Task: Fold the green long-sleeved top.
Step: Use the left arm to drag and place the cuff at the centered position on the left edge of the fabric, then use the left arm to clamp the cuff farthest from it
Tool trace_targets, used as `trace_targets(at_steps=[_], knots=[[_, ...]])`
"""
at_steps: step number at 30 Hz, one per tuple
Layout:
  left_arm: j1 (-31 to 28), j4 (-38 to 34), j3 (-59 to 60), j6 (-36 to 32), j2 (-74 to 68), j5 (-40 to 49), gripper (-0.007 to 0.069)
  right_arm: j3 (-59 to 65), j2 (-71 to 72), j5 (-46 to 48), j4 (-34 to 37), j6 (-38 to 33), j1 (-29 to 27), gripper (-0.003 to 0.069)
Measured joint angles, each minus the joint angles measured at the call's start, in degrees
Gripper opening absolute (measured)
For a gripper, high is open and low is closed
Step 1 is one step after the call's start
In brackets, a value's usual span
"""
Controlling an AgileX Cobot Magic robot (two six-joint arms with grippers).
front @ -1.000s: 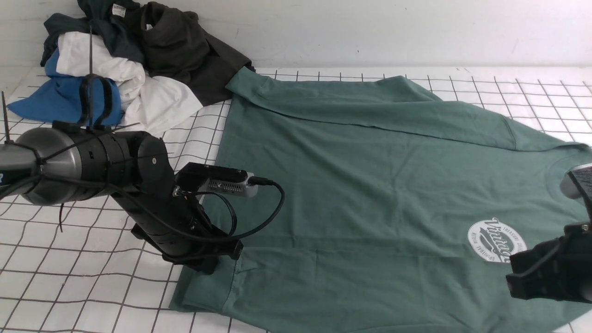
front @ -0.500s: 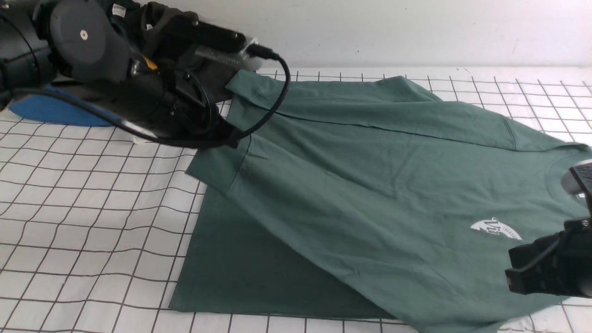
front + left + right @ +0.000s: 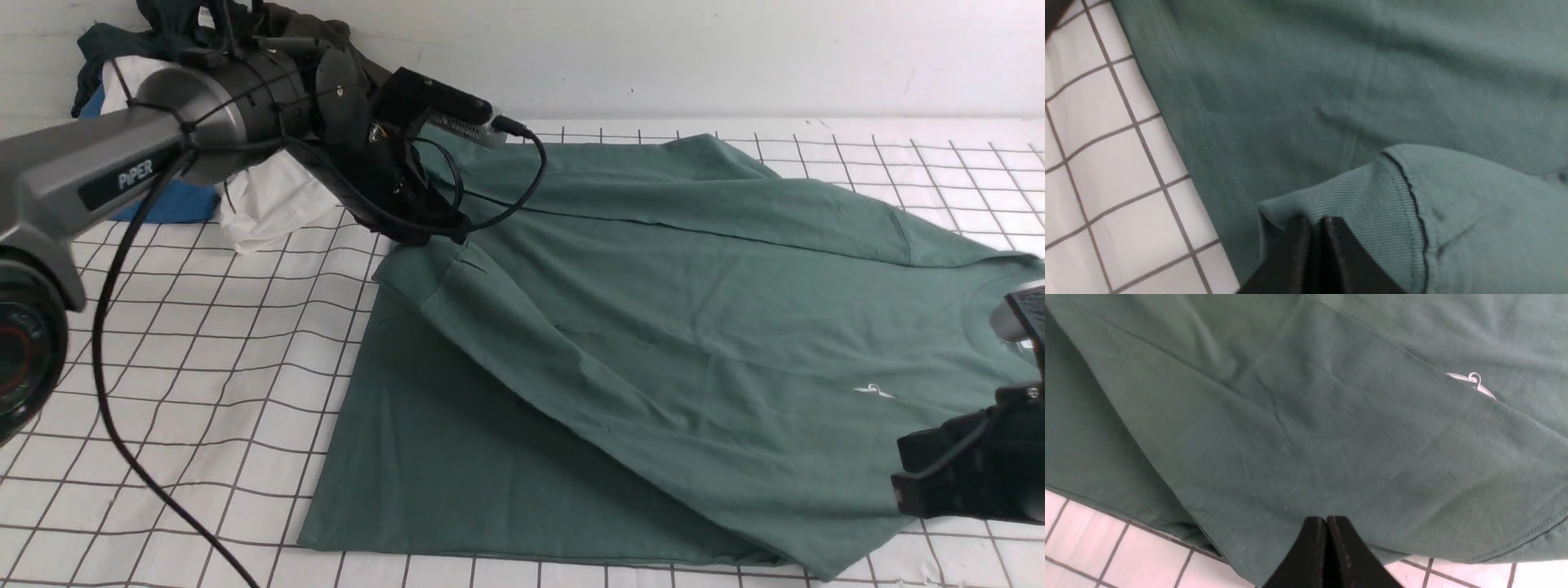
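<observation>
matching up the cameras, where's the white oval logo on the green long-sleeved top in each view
Front view: right of centre, only a sliver of the white oval logo showing.
Left wrist view: not in it.
Right wrist view: upper right, again a sliver.
Shared landmark: white, black-lined grid surface beside the green cotton top.

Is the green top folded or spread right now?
Partly folded: the near sleeve of the green top lies slantwise across its body, covering most of the chest logo, while the far sleeve is folded in along the back edge.
</observation>
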State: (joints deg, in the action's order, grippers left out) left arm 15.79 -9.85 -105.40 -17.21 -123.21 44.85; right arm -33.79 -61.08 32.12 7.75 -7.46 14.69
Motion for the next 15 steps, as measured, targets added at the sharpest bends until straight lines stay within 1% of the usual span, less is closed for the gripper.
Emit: trace_targets(at_steps=[2, 3, 7, 9, 11, 12, 13, 15], knots=[[-0.4, -0.1, -5.0, 0.4, -2.4, 2.8, 0.0083, 0.0, 0.0, 0.0, 0.0, 0.0, 0.0, -0.0014], [-0.5, -0.1, -6.1, 0.4, -2.7, 3.3, 0.009, 0.0, 0.0, 0.0, 0.0, 0.0, 0.0, -0.0014], [-1.6, -0.2, -16.9, 1.0, -7.1, 7.0, 0.0285, 0.0, 0.0, -0.3, 0.0, 0.0, 0.0, -0.0014], [-2.1, -0.2, -21.3, 2.4, -9.3, 8.5, 0.0382, 0.0, 0.0, -0.6, 0.1, 0.0, 0.0, -0.0014], [-2.7, -0.2, -24.6, 4.7, -11.4, 9.3, 0.0458, 0.0, 0.0, -1.5, 0.9, -0.1, 0.0, -0.0014], [-3.1, -0.2, -26.4, 6.5, -12.5, 9.3, 0.0488, 0.0, 0.0, -2.1, 2.0, -0.4, 0.0, -0.0014], [-3.6, -0.2, -28.1, 7.9, -13.8, 9.3, 0.0503, 0.0, -0.1, -2.8, 3.4, -1.3, 0.0, -0.0014], [-4.4, -0.3, -30.1, 10.0, -15.8, 9.2, 0.0514, -0.1, -0.7, -3.1, 5.8, -3.1, 0.0, -0.0014]])
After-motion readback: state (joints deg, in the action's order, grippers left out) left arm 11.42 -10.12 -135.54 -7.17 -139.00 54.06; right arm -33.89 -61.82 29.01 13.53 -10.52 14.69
